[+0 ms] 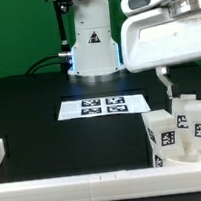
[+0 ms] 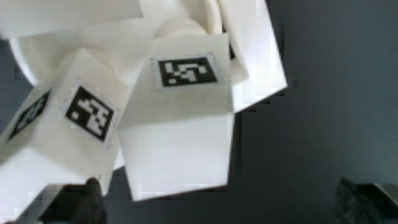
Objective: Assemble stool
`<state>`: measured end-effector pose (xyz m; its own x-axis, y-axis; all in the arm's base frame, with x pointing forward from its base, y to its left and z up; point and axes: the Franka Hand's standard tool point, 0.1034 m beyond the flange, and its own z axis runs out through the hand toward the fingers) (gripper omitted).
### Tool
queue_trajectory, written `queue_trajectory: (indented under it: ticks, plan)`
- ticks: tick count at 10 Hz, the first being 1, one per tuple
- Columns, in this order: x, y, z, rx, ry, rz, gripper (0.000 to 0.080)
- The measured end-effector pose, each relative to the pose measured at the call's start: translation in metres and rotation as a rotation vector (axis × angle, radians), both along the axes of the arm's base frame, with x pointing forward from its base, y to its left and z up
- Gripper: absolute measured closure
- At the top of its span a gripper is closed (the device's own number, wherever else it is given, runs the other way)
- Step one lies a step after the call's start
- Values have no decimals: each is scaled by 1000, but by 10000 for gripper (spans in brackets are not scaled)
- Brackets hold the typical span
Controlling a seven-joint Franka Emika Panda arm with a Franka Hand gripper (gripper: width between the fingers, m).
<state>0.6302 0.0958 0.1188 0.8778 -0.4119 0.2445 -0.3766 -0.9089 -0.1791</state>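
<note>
Frankly, I can only see dark fingertips (image 2: 71,205) spread at the wrist view's edges, gripping nothing; the stool legs (image 1: 180,130) sit at the left and centre, partly cropped.

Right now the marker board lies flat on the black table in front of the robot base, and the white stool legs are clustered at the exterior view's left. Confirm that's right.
Not quite. The stool legs are clustered at the exterior view's right, near the front edge, below the arm. The rest holds: the marker board lies flat on the black table in front of the robot base. The exterior view shows this.
</note>
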Motion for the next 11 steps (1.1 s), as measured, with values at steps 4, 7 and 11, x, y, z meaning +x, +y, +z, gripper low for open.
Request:
queue_trajectory:
  ticks: [4, 7, 11]
  plan:
    - [-11, -2, -9, 28, 251, 75, 150]
    - [-4, 0, -1, -11, 250, 153, 150]
    - [10, 12, 11, -85, 194, 507, 150]
